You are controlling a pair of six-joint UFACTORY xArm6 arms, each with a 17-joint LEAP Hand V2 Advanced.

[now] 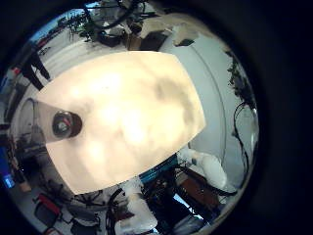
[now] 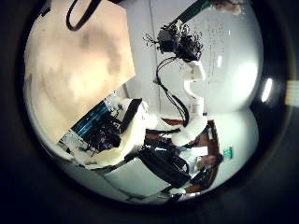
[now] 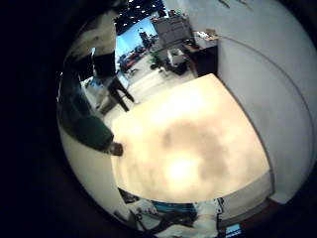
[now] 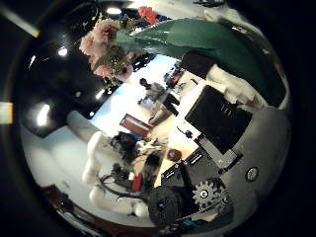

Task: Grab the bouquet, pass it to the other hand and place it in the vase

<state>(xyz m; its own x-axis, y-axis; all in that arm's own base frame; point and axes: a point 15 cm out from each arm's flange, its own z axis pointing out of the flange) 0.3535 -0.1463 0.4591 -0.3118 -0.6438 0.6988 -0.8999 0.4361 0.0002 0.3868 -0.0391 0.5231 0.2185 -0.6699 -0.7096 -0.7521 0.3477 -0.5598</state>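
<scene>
My right hand's fingers [image 4: 225, 117] curl beside its wrapped stem. Its lower end [image 3: 87, 121] shows in the right little finger side palm view, hanging high over the table [image 3: 198, 139]. The vase [image 1: 67, 123] stands upright near the table's edge [image 1: 137, 108], seen from above in the left little finger side palm view. My left hand [image 2: 126, 140] is high over the table, fingers relaxed, holding nothing. The right hand [image 2: 177, 39] shows in the left thumb side palm view, raised.
The table [image 2: 84, 56] is bare around the vase. Desks and equipment [image 1: 186, 191] stand on the floor past the table's edge. The left arm [image 4: 99, 158] shows in the right thumb side palm view, away from the bouquet.
</scene>
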